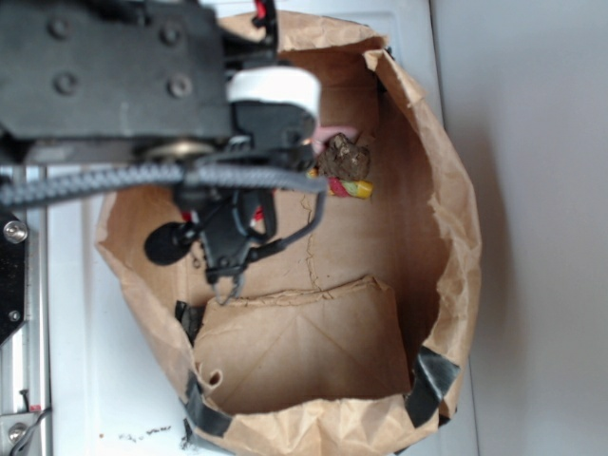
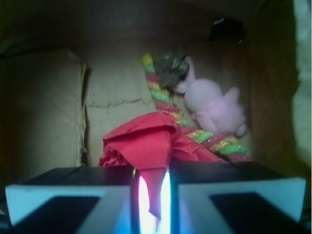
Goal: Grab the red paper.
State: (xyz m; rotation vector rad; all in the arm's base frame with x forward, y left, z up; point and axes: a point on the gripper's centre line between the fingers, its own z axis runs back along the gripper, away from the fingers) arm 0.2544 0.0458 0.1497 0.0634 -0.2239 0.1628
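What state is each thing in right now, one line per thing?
gripper: nearly shut, pinching a flap of the red paper.
red paper: crumpled, caught between the fingers.
striped rope: twisted, lying loose.
pink soft toy: lying untouched beside the rope.
paper bag: open, torn rim.

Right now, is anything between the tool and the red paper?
Nothing visible. In the wrist view a fold of the red paper already sits in the narrow gap of the tool. The rope and pink toy lie behind the paper, not in front.
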